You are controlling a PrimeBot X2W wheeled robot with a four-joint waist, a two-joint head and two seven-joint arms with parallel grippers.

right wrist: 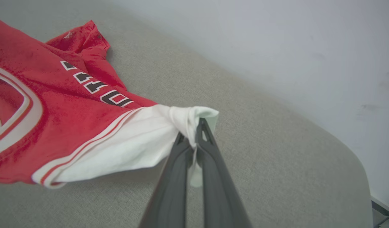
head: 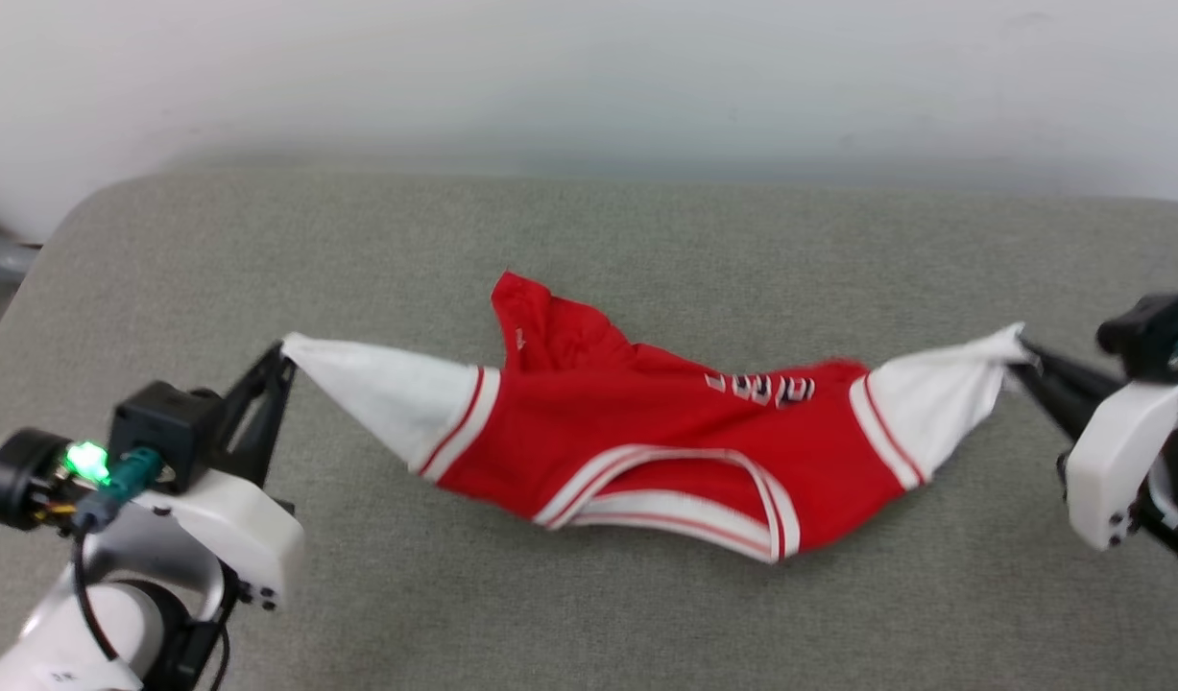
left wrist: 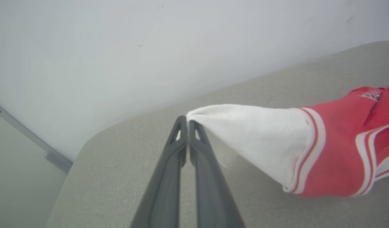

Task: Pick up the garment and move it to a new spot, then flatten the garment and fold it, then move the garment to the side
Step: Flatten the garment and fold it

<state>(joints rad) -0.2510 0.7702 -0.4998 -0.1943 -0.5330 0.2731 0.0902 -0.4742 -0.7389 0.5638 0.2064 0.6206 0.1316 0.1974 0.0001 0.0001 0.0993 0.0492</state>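
Note:
The garment (head: 646, 422), a red jersey with white sleeves and striped trim, hangs stretched between my two grippers just above the grey padded surface (head: 589, 250). My left gripper (head: 283, 353) is shut on the tip of its left white sleeve (left wrist: 254, 133), the fingers (left wrist: 169, 164) pressed together in the left wrist view. My right gripper (head: 1022, 353) is shut on the bunched end of the other white sleeve (right wrist: 143, 139). The neckline sags toward me and the black-and-white chest lettering (right wrist: 96, 87) shows upside down. A red hem corner (head: 521, 297) lies on the surface behind.
The grey padded surface has rounded far corners (head: 99, 206) and ends at a pale wall (head: 589, 77). A grey metal rail (left wrist: 55, 156) runs along the wall base past the left corner.

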